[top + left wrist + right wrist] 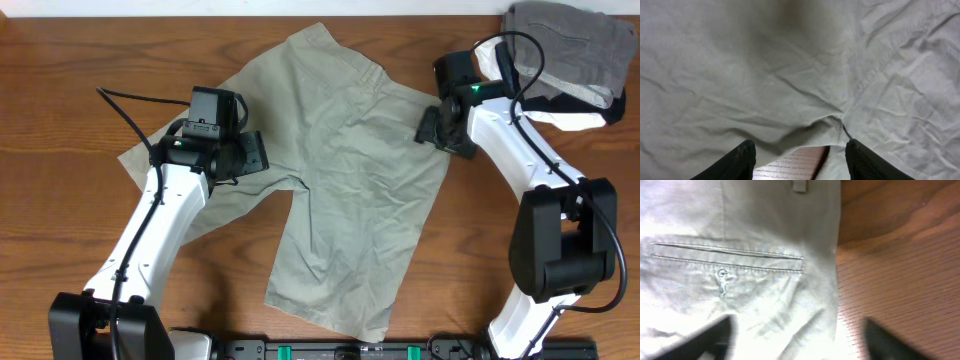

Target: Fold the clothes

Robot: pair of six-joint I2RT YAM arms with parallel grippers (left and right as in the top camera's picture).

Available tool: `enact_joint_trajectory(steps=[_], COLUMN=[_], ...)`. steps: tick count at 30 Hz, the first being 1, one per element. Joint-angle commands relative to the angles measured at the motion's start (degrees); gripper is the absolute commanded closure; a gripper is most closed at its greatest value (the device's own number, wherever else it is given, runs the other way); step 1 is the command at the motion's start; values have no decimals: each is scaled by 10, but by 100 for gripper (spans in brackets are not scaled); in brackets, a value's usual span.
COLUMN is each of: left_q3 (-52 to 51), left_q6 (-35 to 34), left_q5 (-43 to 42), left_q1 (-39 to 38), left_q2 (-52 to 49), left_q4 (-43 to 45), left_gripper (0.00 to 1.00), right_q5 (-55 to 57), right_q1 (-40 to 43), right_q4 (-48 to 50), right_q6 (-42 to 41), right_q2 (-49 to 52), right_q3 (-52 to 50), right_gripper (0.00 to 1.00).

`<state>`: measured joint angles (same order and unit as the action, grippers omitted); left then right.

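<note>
The clothes, a pair of pale khaki-green shorts [350,170], lie spread flat across the middle of the wooden table, waistband at the far side and one leg toward the left and the other toward the near edge. My left gripper [252,155] hovers at the crotch between the two legs. In the left wrist view it [800,161] is open, with the seamed cloth [790,75] and a strip of wood between its fingers. My right gripper [432,125] sits at the shorts' right edge near the waistband. It [800,341] is open over the cloth edge, below a back pocket [725,260]. Neither holds anything.
A pile of folded garments stands at the far right corner: a darker grey one [570,35] on top of white and black ones [565,112]. A black cable [130,102] runs from the left arm. Bare wood [80,60] surrounds the shorts.
</note>
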<state>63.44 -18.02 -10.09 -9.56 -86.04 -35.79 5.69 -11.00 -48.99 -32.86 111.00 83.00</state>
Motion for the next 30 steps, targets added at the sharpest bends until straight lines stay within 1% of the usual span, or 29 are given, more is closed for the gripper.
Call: enact_joint_trajectory(steps=[1,4,7,8,10,11,15,16,18,30], left_q3=[-6,-6,-6,-6,-6,-6,-6,-6,-6,-6], left_q6=[-2,-3,-5,-5,-5,-5,-7,-7,-7,-10], left_q5=[7,7,7,7,7,7,7,7,7,29], left_q1=[-2,2,4,4,4,4,4,4,4,4], left_q2=[-3,-20,-60,-79,-109,-122,-148,-151,-156,-235], left_q4=[-3,1,-3,-9,-19,-21,-21,-19,-19,-19], left_gripper=[40,41,55,63,75,79,82,85,88,89], right_q5=[13,2,-14,-14,-14,-14,-15,-14,-14,-16], right_q1=[5,7,4,1,-2,-3,-3,-3,-3,-3], right_q4=[-1,2,9,11,12,12,12,13,13,25], right_q6=[14,64,121,130,139,139,139,139,139,139], right_q2=[-11,-31,-51,-59,-69,-73,-79,-79,-79,-79], right_q3=[7,7,7,7,7,7,7,7,7,7], right_gripper=[2,4,6,7,8,9,9,9,10,10])
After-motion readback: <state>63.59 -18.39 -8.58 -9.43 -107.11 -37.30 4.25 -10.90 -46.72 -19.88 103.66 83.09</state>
